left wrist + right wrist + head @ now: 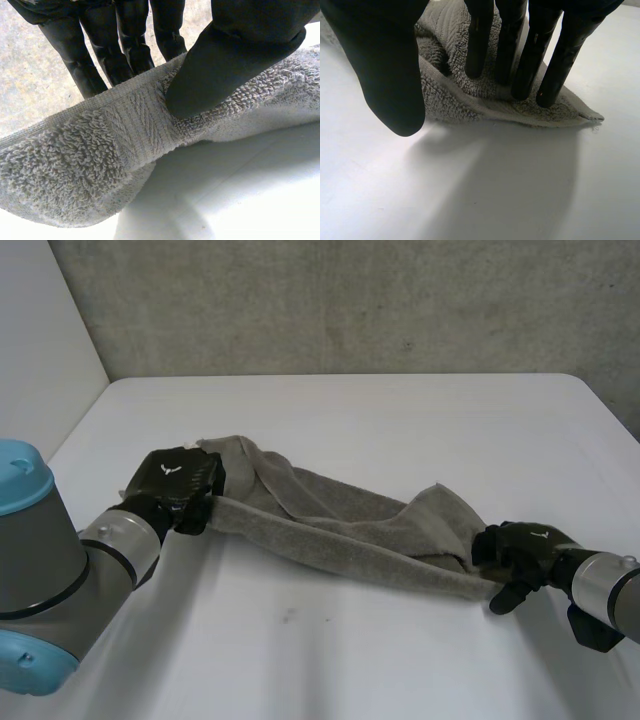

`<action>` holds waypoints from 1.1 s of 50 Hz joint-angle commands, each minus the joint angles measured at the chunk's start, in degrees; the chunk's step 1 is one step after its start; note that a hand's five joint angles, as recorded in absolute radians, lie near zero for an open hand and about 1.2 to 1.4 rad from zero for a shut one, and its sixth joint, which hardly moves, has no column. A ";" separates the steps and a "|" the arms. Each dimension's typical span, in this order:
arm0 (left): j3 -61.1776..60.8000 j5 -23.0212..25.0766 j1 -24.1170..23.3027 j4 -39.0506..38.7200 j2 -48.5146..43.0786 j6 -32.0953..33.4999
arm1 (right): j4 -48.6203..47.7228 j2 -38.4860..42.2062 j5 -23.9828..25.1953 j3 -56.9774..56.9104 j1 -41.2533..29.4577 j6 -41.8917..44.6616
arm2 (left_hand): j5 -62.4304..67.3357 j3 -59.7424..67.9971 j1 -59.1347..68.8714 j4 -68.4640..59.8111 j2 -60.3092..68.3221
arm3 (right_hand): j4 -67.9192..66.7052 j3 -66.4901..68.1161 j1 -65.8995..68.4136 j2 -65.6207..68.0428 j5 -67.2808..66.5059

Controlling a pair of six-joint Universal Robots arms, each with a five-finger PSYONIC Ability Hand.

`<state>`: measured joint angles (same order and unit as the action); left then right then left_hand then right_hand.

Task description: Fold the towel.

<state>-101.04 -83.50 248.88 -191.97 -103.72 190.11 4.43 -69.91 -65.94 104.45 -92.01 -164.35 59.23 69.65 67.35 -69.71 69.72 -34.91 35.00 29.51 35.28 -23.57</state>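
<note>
A grey towel [340, 530] lies bunched in a long band across the white table [380, 420], lifted a little at its left end. My left hand [180, 482] holds that end. In the left wrist view its thumb [230, 55] presses the towel's hemmed edge [135, 125] against the fingers [125, 50] behind it. My right hand [522, 548] is at the towel's right end. There its straight fingers [520, 65] rest on top of the towel [455, 95] near a corner [592, 117], while the thumb [390, 80] hangs apart above the table.
Bare white table [330, 650] stretches in front of the towel and behind it. A grey wall [350, 300] rises past the table's far edge. The left arm [60, 560] reaches in from the near left.
</note>
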 commanded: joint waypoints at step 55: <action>40.19 2.11 5.57 22.18 -19.31 19.16 | 22.75 18.30 -14.29 -61.08 -13.63 20.74 | 10.77 10.35 12.65 -10.29 10.28 | -45.09 45.00 50.49 44.72 -46.43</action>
<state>-71.52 -81.08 254.36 -165.53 -112.00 206.39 31.45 -61.57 -73.89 54.11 -103.61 -146.35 59.34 69.69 68.43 -69.73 69.77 -68.18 68.00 55.91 67.37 -56.24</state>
